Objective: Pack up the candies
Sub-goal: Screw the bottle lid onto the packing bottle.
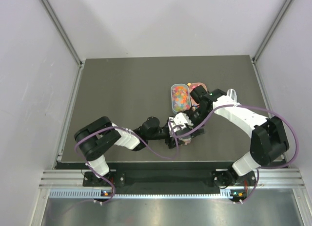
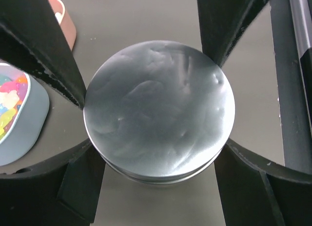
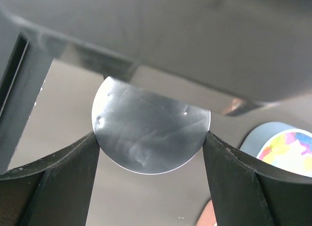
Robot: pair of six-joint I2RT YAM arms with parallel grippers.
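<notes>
Since everything is bunched up at one spot on the table [image 1: 122, 89], starting from the left: the left fingers [image 2: 53, 187] are spread wide with a round clear cup [image 2: 156, 178] between them, pressed right up against its sides. So that's a wide clamp on the cup, not a loose hover. A shiny lid [image 2: 158, 109] sits on top, and the glare hides whatever is under it, so I can't tell if anything is inside.

The candies [image 2: 7, 106] aren't between these fingers at all. From the left wrist they lie off to the left of the left-hand finger, piled in a grey-blue tray [image 2: 29, 133], near the cup but apart from it. A pink bowl [image 2: 66, 24] sits just past the tray. From the top camera the tray lies just beyond the cup, with the bowl right at its right side.

Moving right, the right fingers [image 3: 58, 187] come in from the opposite side and press on the lid's rim, one on each edge, so they're closed on the lid. From the right wrist the candies show at the lower right, outside the right-hand finger and clear of that grip too. The lid's upper part is hidden there behind a blurry grey bulk [image 3: 170, 36] close to the lens.
</notes>
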